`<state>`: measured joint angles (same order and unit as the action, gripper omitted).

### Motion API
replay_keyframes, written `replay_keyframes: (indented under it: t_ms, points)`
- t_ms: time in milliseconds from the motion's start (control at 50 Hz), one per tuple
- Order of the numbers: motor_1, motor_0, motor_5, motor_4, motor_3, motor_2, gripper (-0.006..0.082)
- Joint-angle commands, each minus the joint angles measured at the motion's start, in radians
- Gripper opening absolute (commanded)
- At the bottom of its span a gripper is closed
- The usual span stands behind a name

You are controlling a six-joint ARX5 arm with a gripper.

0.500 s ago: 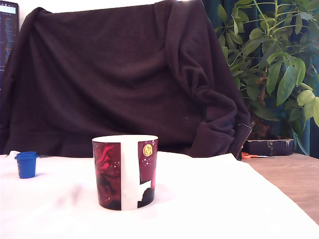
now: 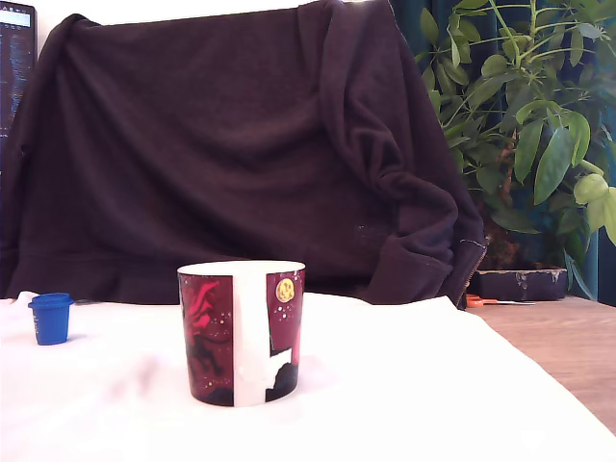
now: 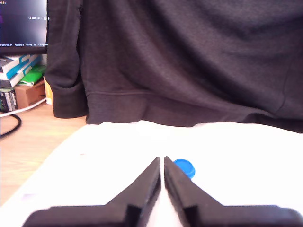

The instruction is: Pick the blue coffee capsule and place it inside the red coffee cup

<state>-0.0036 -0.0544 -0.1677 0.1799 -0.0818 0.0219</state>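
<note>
1. the gripper (image 3: pixel 162 163) shows only in the wrist view. its two dark fingers (image 3: pixel 147 182) taper to tips that nearly meet, with just a thin slit of light between them. the jaws are drawn together and nothing sits between them.
2. the blue coffee capsule (image 2: pixel 50 319) stands upright on the white cloth (image 2: pixel 433 385), far out at the 9 o'clock edge of the exterior view, wide rim up.
3. in the wrist view the same capsule (image 3: pixel 185 167) peeks out just beside the fingertips, at about 3 o'clock from them. it is partly hidden by one finger, and whether they touch cannot be told.
4. the red coffee cup (image 2: pixel 242 332) stands upright on the cloth near 6 o'clock from the middle of the exterior view, well apart from the capsule. it shows dark red and black artwork, a white vertical band, a small yellow disc and a white rim.
5. a dark brown sweatshirt (image 2: pixel 241 144) hangs draped behind the cloth and fills most of the background in both views.
6. a leafy green plant (image 2: pixel 529 125) rises at 2 o'clock in the exterior view, above a dark planter (image 2: pixel 520 284).
7. a bare wooden tabletop (image 2: pixel 568 337) shows at 4 o'clock, beside the cloth.
8. a lit monitor (image 3: pixel 22 23) sits at 10 o'clock in the wrist view, with stacked books (image 3: pixel 19 71) under it.
</note>
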Motion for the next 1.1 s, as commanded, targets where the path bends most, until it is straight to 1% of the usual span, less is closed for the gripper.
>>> replay_keyframes:
  t_ms: [0, 80, 140, 260, 400, 560, 660, 680, 700, 740, 760, 840, 880, 900, 920, 960, 1080]
  points:
    - [-0.009, 0.002, -0.043, 0.014, 0.050, -0.010, -0.0022]
    - [-0.009, 0.002, -0.082, 0.067, 0.119, -0.001, -0.0022]
    - [-0.009, 0.003, -0.149, 0.109, 0.175, 0.008, -0.0022]
    - [0.000, 0.004, -0.222, 0.174, 0.252, 0.021, -0.0022]
    - [0.072, 0.011, -0.250, 0.248, 0.264, 0.031, -0.0022]
    - [0.255, 0.037, -0.249, 0.257, 0.302, 0.031, -0.0022]
    - [0.390, 0.055, -0.212, 0.239, 0.371, 0.031, -0.0010]
    - [0.416, 0.059, -0.212, 0.229, 0.388, 0.031, 0.0005]
    - [0.445, 0.063, -0.188, 0.217, 0.406, 0.031, 0.0033]
    - [0.503, 0.070, -0.160, 0.195, 0.440, 0.031, 0.0134]
    - [0.527, 0.074, -0.146, 0.184, 0.460, 0.031, 0.0197]
    - [0.638, 0.092, -0.098, 0.137, 0.534, 0.031, 0.0546]
    - [0.684, 0.100, -0.075, 0.132, 0.565, 0.031, 0.0658]
    - [0.713, 0.105, -0.069, 0.129, 0.578, 0.031, 0.0699]
    - [0.734, 0.109, -0.060, 0.121, 0.587, 0.031, 0.0712]
    - [0.783, 0.119, -0.058, 0.099, 0.609, 0.031, 0.0712]
    - [0.912, 0.147, 0.005, 0.071, 0.707, 0.031, 0.0712]
